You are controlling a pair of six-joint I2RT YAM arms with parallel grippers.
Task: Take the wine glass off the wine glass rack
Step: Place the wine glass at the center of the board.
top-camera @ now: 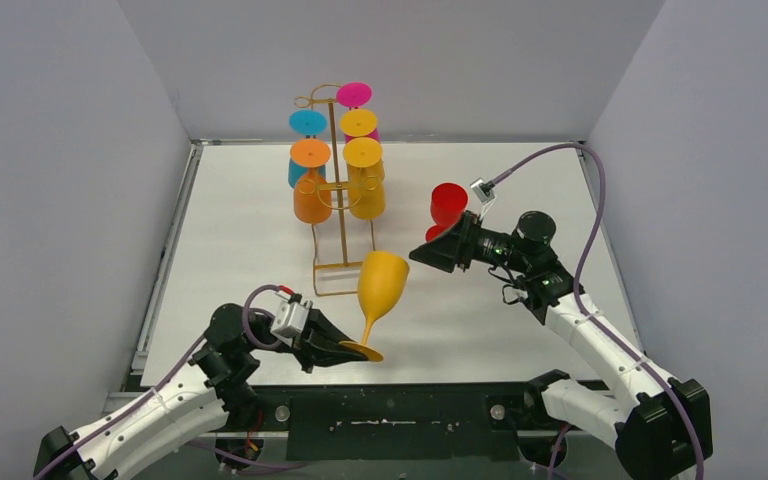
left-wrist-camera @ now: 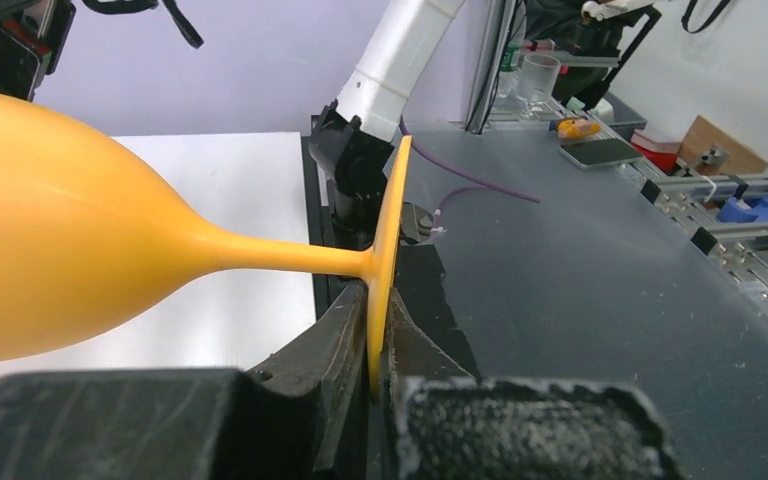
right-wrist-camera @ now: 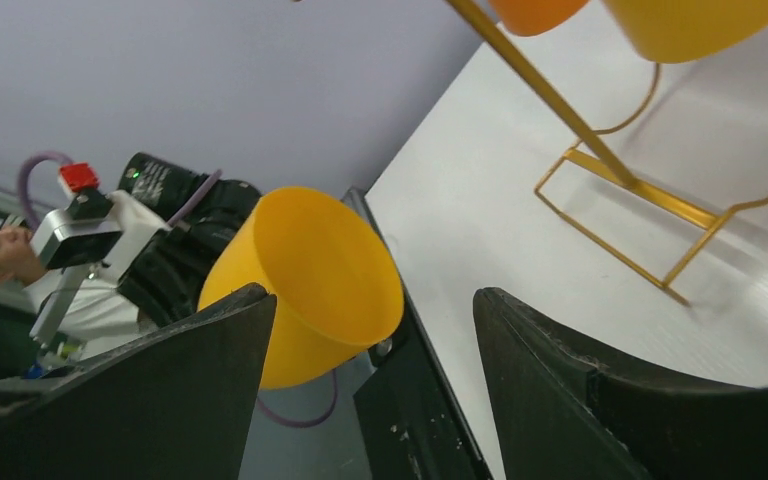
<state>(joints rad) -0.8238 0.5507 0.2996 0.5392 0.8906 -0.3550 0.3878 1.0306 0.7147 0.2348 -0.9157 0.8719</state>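
Observation:
My left gripper (top-camera: 352, 350) is shut on the round foot of a yellow wine glass (top-camera: 380, 285) and holds it off the rack, bowl up and tilted, in front of the rack's base. In the left wrist view the foot (left-wrist-camera: 388, 270) is pinched between the jaws, and the bowl (left-wrist-camera: 50, 230) fills the left side. The gold wire wine glass rack (top-camera: 332, 190) stands at the back middle with orange, yellow, blue and pink glasses hanging upside down. My right gripper (top-camera: 428, 252) is open and empty, just right of the yellow glass, facing its bowl (right-wrist-camera: 310, 280).
A red glass (top-camera: 448, 206) stands on the table behind my right gripper. The rack's rectangular base (right-wrist-camera: 625, 220) lies on the white table (top-camera: 520, 320). Grey walls close in the left, back and right sides.

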